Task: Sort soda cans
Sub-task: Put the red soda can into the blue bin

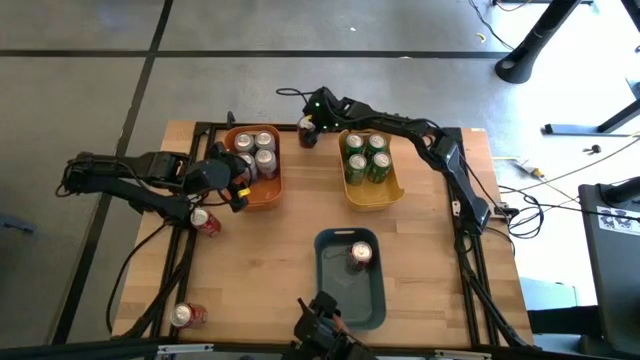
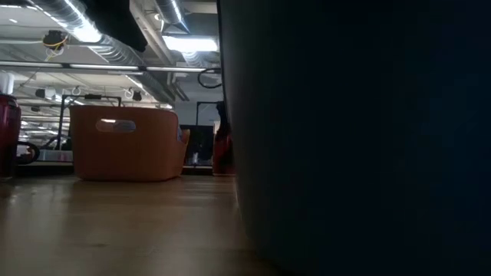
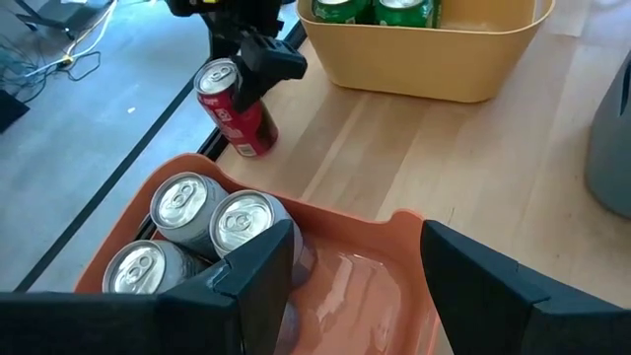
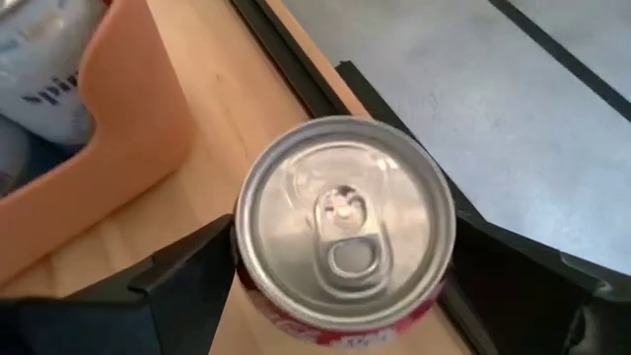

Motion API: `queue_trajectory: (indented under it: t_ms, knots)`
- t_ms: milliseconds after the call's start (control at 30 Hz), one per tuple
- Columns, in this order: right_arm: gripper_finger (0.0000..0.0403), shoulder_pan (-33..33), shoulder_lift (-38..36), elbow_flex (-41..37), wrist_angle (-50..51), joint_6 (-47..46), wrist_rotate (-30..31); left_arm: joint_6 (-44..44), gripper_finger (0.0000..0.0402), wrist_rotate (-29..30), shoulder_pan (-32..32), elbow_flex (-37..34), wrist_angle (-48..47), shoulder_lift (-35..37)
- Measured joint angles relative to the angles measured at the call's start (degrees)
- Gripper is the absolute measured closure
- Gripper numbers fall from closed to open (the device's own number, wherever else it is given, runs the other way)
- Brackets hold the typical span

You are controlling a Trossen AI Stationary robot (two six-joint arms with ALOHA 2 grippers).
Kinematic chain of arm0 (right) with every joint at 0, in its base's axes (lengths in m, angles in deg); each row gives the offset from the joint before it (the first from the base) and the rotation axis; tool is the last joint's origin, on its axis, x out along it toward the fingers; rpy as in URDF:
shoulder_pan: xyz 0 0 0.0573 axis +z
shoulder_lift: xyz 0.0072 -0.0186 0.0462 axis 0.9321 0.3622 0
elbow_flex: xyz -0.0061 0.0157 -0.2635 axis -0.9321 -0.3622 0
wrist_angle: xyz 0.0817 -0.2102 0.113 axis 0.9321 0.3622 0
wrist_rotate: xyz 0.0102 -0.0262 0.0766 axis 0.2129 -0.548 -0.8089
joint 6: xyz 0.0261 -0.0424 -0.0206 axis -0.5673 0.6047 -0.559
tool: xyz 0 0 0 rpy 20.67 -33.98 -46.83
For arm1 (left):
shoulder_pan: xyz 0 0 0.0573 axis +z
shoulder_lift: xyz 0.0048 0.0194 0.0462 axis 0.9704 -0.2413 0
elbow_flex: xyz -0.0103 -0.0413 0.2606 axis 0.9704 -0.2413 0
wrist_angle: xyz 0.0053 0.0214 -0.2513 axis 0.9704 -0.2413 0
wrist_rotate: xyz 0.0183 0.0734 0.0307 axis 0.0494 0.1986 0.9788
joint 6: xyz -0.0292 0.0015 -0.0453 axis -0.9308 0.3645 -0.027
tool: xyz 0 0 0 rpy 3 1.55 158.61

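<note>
Right end effector [image 1: 308, 130] sat at far edge of worktop [image 1: 440, 260], between orange bin [image 1: 262, 195] and yellow bin [image 1: 375, 195]. Its fingers [image 4: 177, 271] stood wide apart on either side of an upright red can [image 4: 345, 232]; no visible squeeze, so read as open around the can, not gripping. Same can seen from left wrist view standing on bare wood just beside orange bin's far corner.

Left end effector [image 1: 232, 180] was over orange bin's left side. Fingers [image 3: 261, 266] parted, nothing between them; bare bin floor visible in the gap. Open, empty.

Can locations:
- silver cans [image 1: 258, 150]: grouped in far half of orange bin, upright, touching each other.
- green cans [image 1: 366, 157]: four, packed in far half of yellow bin.
- one red can in blue-grey bin [image 1: 335, 295], i.e. boxed red can [image 1: 360, 255], upright near its far end.
- loose red can [image 1: 204, 221] on worktop just near-left of orange bin, standing upright under left arm.
- corner red can [image 1: 186, 316] at near-left corner, well apart from bins.

Low view: mostly blocked by dark bin wall; orange bin visible across worktop.
</note>
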Motion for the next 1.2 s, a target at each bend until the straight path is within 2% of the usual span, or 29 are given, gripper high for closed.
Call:
queue_trajectory:
  t_ms: [267, 500, 833, 1200]
  knots:
    - [0.0051, 0.01, -0.05, 0.03, -0.2, 0.46, -0.17, 0.2, 0.019, 0.0, -0.02, 0.01, 0.95, 0.0]
    - [0.0121, -0.15, -0.05, 0.03, -1.26, 0.47, 0.11, -1.0, 0.019, -0.02, -0.02, 0.0, 0.72, 0.0]
    - [0.0121, 0.29, -1.32, 1.06, -0.26, 1.82, 0.25, -1.25, 0.019, -0.01, -0.02, 0.0, 0.69, 0.0]
    - [0.0121, 1.98, -10.21, 3.38, 4.89, 2.63, -1.42, 0.22, 0.019, -0.01, -0.02, 0.02, 0.68, 0.0]
